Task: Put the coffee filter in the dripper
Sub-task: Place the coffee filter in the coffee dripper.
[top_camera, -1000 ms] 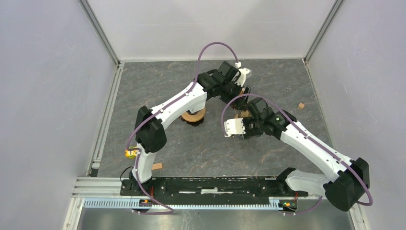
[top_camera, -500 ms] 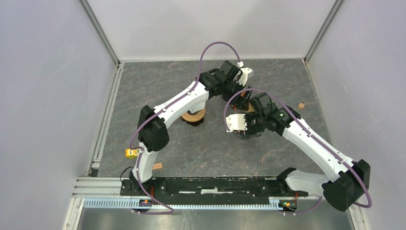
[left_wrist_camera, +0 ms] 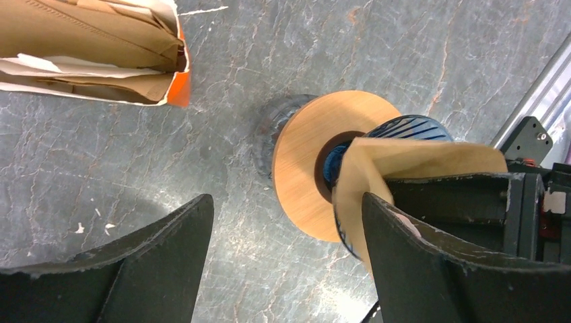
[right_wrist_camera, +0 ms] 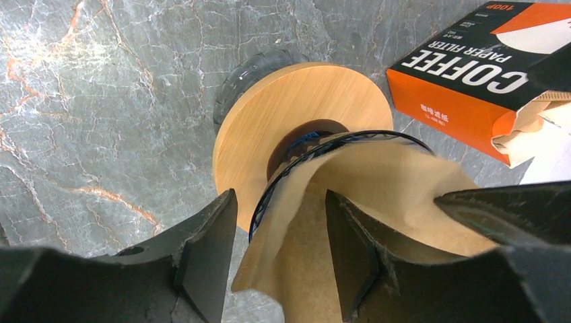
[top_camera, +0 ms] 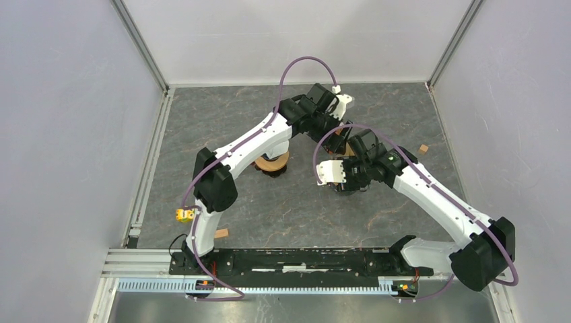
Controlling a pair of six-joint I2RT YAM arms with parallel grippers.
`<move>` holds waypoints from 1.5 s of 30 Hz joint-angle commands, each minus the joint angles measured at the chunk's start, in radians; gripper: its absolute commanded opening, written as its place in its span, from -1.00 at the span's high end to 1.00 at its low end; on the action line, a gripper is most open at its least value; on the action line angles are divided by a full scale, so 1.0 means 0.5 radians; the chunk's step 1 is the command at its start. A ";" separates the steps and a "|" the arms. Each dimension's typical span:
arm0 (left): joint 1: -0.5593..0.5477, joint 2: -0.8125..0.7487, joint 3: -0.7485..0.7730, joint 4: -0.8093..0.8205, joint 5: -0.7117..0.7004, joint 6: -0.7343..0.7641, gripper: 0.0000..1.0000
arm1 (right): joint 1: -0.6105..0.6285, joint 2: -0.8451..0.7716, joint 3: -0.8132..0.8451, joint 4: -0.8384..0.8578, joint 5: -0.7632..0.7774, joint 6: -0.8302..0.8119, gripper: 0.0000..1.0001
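We see the brown paper coffee filter [right_wrist_camera: 377, 182] inside the wooden-collared blue dripper [right_wrist_camera: 296, 108]. Our right gripper [right_wrist_camera: 279, 195] straddles its edge, released; left gripper [left_wrist_camera: 286, 198] gapes empty.

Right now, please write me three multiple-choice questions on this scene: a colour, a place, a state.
1. The filter box is: A green and white; B orange and black; C all blue.
2. The brown filter sits: A in the dripper cone; B inside the filter box; C on top of it.
3. The left end effector is: A shut on the filter; B shut on the box; C open, empty.
Answers: 1 B, orange side, black lettered face; 2 A, paper stands within the blue rim; 3 C, fingers apart, nothing between.
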 commanded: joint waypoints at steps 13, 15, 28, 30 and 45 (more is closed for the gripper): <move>0.091 -0.230 -0.058 -0.027 -0.012 0.194 -0.77 | -0.028 0.067 -0.125 0.095 -0.006 -0.027 -0.07; 0.108 -0.233 -0.052 -0.027 -0.018 0.192 -0.78 | -0.028 0.073 -0.136 0.113 -0.007 -0.020 -0.07; 0.151 -0.254 -0.111 -0.027 0.029 0.195 -0.79 | -0.028 0.145 -0.023 0.102 0.026 -0.013 -0.14; 0.153 -0.254 -0.123 -0.027 0.037 0.197 -0.79 | -0.028 0.141 0.028 0.070 0.032 -0.026 -0.16; 0.132 -0.212 -0.190 0.053 0.168 0.162 -0.79 | -0.035 0.089 0.172 -0.097 0.015 -0.082 -0.29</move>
